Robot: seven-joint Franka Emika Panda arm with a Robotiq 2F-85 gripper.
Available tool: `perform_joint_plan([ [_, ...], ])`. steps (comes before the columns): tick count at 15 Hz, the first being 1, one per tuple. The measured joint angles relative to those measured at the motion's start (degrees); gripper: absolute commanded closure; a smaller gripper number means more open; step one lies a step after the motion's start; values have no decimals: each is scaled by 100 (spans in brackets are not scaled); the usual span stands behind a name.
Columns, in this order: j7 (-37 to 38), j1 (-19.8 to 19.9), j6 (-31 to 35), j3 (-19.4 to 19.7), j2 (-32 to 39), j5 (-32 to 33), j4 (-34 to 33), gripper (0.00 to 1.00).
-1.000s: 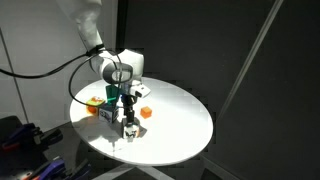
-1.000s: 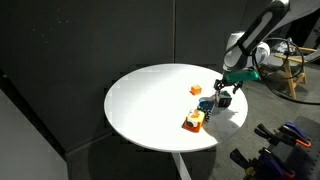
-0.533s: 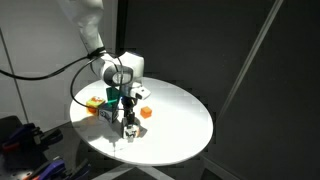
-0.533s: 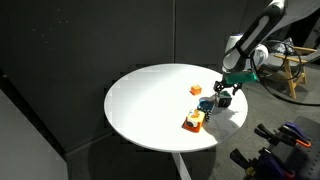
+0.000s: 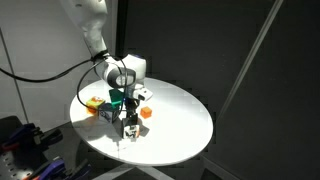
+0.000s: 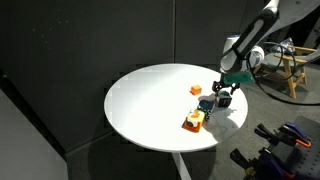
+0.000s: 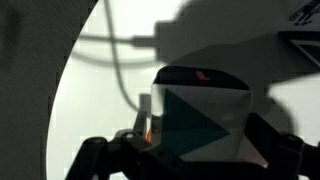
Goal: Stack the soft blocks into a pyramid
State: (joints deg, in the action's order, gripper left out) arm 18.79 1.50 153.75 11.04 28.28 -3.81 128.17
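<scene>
**Wrist view.** The two fingers (image 7: pixel 112 156) stand on either side of a soft teal-faced block (image 7: pixel 205 120), which fills the space between them. They do not press on it but merely flank it.

**Exterior views.** The gripper (image 5: pixel 128 113) hangs upright over the round white table (image 5: pixel 185 125) with that block at its tips. The block is on the surface or close to it, and shadow hides any gap. Around it lie a lone orange block (image 5: pixel 145 112), a blue block (image 6: pixel 206 103) and an orange-and-yellow cluster (image 6: pixel 193 120). All are near one another on the arm's side of the table, and we see no pyramid built yet.

**Hazards, in our judgement.**
- A soft block yields under pressure, so a tight grip may deform it and let it spring aside on release.
- A slack grip may let it tilt or drop.
- An off-centre descent could nudge the neighbours, which sit toward the rim, and push one off the table.

**Count.** We count one arm (image 5: pixel 92 30), one gripper and one table. There are at least four blocks: one teal-faced, one orange, one blue, and the cluster, which we read as one or two pieces.
</scene>
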Motion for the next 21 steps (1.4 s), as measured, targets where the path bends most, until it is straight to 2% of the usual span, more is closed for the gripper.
perform_joint_plan([
  [3,-61,41,0,0,128,0,-96,0],
  [4,-91,59,0,0,164,0,-120,25],
  [5,-115,77,0,0,195,0,-141,27],
  [7,-153,108,0,0,225,0,-163,43],
  [9,-228,115,0,0,220,0,-182,47],
  [14,-604,115,0,4,124,150,-110,76],
  [21,-1039,47,-11,-20,-444,648,376,91],
])
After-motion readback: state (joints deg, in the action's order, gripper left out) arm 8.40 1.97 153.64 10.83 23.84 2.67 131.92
